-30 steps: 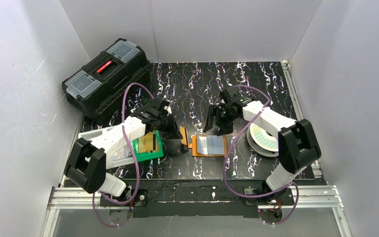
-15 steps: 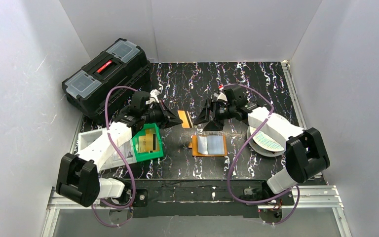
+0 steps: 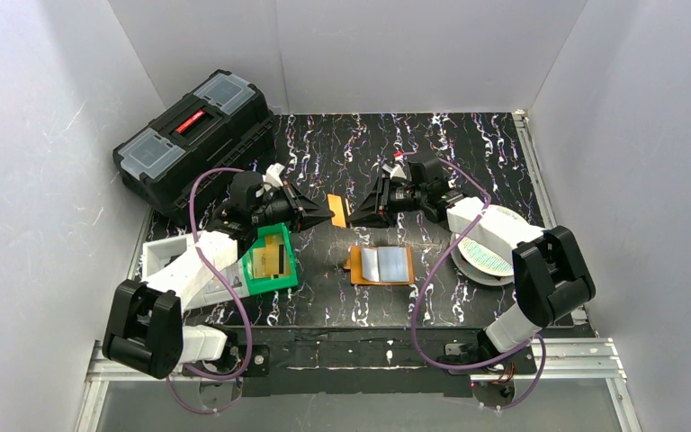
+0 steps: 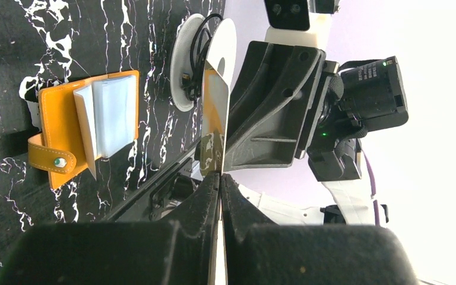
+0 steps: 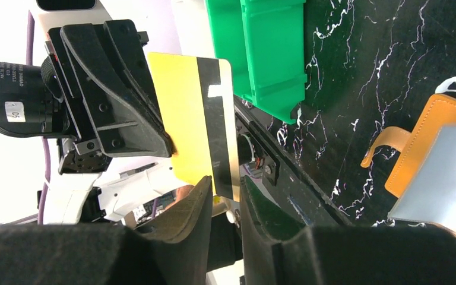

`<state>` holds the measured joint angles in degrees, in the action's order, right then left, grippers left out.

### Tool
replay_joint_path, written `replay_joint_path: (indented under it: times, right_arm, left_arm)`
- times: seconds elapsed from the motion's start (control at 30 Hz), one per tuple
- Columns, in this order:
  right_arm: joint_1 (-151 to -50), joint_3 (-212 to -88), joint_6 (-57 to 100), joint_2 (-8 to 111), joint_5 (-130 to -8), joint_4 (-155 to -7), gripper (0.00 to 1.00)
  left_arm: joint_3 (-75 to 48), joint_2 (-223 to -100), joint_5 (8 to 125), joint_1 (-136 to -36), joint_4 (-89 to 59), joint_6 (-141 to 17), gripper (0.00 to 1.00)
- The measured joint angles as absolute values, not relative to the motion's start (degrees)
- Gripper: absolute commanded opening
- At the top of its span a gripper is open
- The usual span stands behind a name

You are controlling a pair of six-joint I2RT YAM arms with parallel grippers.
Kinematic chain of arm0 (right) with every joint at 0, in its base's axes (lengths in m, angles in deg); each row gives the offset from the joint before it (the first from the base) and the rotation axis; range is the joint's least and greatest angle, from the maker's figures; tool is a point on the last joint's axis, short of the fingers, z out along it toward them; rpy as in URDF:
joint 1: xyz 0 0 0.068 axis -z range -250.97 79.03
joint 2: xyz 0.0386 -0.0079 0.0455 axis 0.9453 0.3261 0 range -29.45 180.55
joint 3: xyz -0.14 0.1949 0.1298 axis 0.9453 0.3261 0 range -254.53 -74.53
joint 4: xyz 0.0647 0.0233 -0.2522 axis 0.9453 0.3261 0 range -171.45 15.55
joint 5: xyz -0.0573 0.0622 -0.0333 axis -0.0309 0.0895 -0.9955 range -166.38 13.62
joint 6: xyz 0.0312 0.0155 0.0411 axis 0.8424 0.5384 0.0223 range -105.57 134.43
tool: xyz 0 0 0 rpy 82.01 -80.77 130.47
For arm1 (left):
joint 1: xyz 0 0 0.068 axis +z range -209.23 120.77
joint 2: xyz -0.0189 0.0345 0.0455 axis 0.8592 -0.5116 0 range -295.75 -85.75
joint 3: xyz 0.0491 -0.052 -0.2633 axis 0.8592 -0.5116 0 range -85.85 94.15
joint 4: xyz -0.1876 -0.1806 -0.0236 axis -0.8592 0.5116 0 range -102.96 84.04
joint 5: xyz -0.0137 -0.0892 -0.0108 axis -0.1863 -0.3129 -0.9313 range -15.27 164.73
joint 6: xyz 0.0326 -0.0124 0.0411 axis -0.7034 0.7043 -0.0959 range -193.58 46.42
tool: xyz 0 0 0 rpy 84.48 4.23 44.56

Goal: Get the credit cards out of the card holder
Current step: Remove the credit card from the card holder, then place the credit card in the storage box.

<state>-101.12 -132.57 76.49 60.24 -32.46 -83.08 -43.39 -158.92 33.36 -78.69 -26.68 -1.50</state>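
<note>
Black marbled sheeting with white veins covers the table [image 3: 468, 144], which is boxed in by plain white walls [image 3: 45, 162]. At the back left corner a black toolbox [image 3: 193, 139] with a red handle and clear lid pockets sits askew. Nearer the arm bases on the left lies a white tray [image 3: 166, 252], and against its right side is a green bin [image 3: 270, 285] with a gold second card [image 3: 276, 256] lying in it. On the right side of the table a round white patterned disc [image 3: 486, 252] lies partly under the right arm.

Between the bin and the disc, the orange card holder [image 3: 382, 265] lies flat on the table, open, with its silvery-clear pockets facing up and its snap strap sticking out on the left.

Just beyond the card holder, raised off the table, a gold-yellow credit card [image 3: 337, 210] hangs between the two grippers. The right wrist view shows a black stripe and a small white patch on it.

The left gripper [image 3: 324, 214] is clenched on one end of this card, and its fingers [image 4: 196, 202] pinch it with no gap. The right gripper [image 3: 355, 216] faces it from the other side, its fingers [image 5: 184, 208] bracketing the card's opposite end with only a narrow gap. I cannot tell whether they actually press on the card.
</note>
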Motion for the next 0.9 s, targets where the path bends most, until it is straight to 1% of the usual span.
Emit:
replay_joint_path:
  times: [0.1,0.27,0.33,0.47,0.5,0.53,0.57,0.7,0.8,0.87,0.9]
  right_arm:
    - [-101.2,-132.1,77.2,60.3,-32.1,-84.0,0.39]
    - [-101.9,-131.7,77.5,60.3,-31.4,-85.0,0.38]
    - [-102.1,-131.7,77.5,60.3,-31.2,-85.2,0.32]
    - [-102.1,-131.6,78.1,60.3,-30.8,-86.2,0.07]
    - [-102.1,-131.5,78.6,60.3,-30.5,-86.8,0.03]
    - [-102.0,-131.4,79.0,60.3,-30.0,-87.5,0.01]
    - [-101.9,-131.3,79.6,60.3,-29.4,-88.2,0.01]
    - [-102.0,-131.3,81.9,62.0,-26.8,-92.1,0.01]
    - [-102.5,-131.2,84.9,64.3,-25.0,-96.1,0.01]
    - [-103.0,-130.5,87.2,65.4,-23.9,-99.5,0.01]
    - [-103.3,-129.9,88.6,65.8,-23.3,-101.5,0.01]
  left_arm:
    - [-43.7,-158.9,33.1,-78.6,-27.2,-1.2,0.00]
    - [-44.8,-158.6,32.3,-78.6,-27.1,-0.8,0.00]
    - [-45.0,-158.4,32.2,-78.6,-27.1,-0.7,0.00]
    - [-45.0,-158.3,31.9,-78.6,-27.4,-0.4,0.00]
    - [-45.2,-158.3,31.9,-78.4,-27.6,-0.3,0.00]
    - [-45.4,-158.3,31.9,-78.4,-27.5,-0.3,0.06]
    - [-45.7,-158.3,32.0,-78.3,-27.5,-0.3,0.15]
    - [-46.1,-158.3,31.8,-78.2,-27.5,-0.1,0.30]
    - [-46.1,-158.3,31.7,-78.1,-27.6,0.1,0.31]
    - [-46.1,-158.3,31.6,-78.1,-27.6,0.4,0.30]
    - [-46.1,-158.3,31.4,-78.1,-27.7,0.6,0.28]
